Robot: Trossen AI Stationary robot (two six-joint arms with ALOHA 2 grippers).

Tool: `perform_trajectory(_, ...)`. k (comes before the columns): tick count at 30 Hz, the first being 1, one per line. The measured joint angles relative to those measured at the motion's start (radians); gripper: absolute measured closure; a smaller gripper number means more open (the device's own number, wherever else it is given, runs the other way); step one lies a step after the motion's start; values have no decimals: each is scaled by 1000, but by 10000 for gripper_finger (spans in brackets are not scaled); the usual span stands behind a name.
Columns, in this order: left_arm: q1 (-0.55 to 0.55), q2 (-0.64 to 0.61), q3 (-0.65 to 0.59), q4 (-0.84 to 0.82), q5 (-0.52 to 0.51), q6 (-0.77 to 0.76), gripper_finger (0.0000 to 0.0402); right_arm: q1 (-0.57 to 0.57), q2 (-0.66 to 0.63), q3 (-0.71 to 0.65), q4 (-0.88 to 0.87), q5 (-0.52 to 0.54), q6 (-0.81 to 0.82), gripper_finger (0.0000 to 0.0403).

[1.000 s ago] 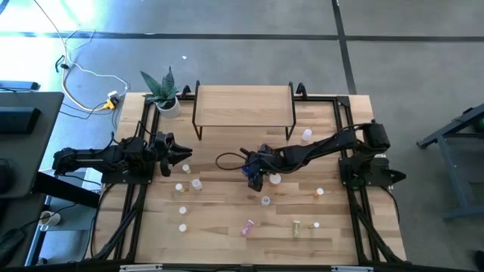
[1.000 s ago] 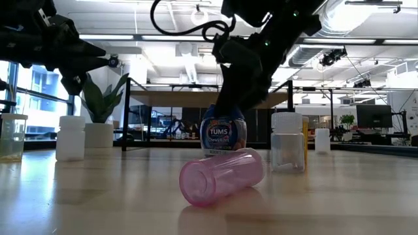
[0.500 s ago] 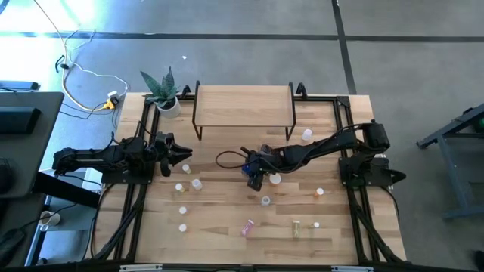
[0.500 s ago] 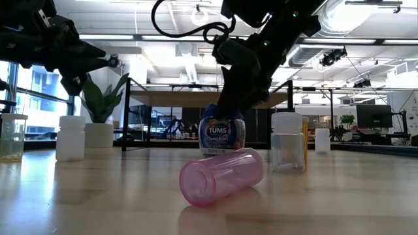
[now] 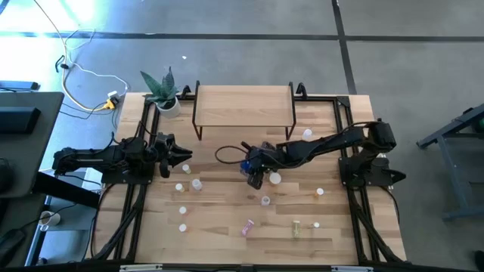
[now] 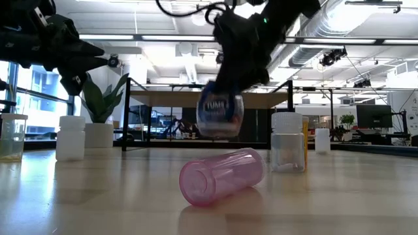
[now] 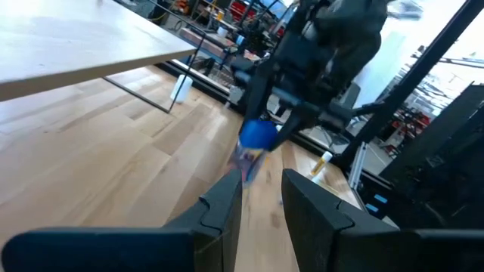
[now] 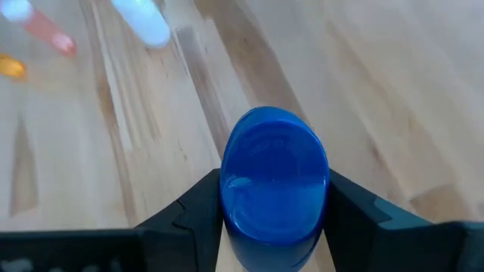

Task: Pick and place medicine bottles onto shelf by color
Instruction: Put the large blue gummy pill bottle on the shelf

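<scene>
the right gripper [image 5: 252, 171] reaches from the right side to the middle of the table [image 5: 227, 219], its jaws clamped on the sides of the blue bottle [image 6: 220, 116], which hangs clear of the tabletop, slightly tilted, in front of the shelf [image 5: 243, 106]. below it in the low view a pink bottle [image 6: 222, 176] lies on its side; a white-capped clear bottle [image 6: 287, 142] stands just beside. other small bottles are scattered over the near half of the table. the left gripper [image 5: 180, 155] hovers at the left, jaws partly open and empty, near a potted plant [image 5: 163, 91].
</scene>
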Motion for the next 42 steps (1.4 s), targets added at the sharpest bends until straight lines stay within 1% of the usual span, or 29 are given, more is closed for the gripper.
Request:
perform_trajectory(9,0,0,0,0,-5,0,314,-75,-1,213,-169,-3,-160,239)
perform_trajectory(13,0,0,0,0,-6,0,314,-125,-1,277,-224,-8,-247,238)
perform_trajectory(16,0,0,0,0,-8,0,313,-170,-1,319,-258,-37,-309,238)
perform_trajectory(19,0,0,0,-1,-9,0,304,-220,-1,352,-280,-56,-378,238)
perform_trajectory(23,0,0,0,-1,-13,-3,284,-299,-1,407,-327,-94,-471,238)
perform_trajectory(30,0,0,0,-8,-50,-1,248,-454,-1,483,-436,-103,-617,238)
perform_trajectory(33,0,0,0,-8,-56,-3,244,-518,-1,502,-479,-117,-664,238)
perform_trajectory(38,0,0,0,-5,-73,-3,243,-612,-1,511,-499,-201,-697,238)
perform_trajectory(42,0,0,0,-1,-91,-25,243,-664,-1,511,-499,-209,-733,238)
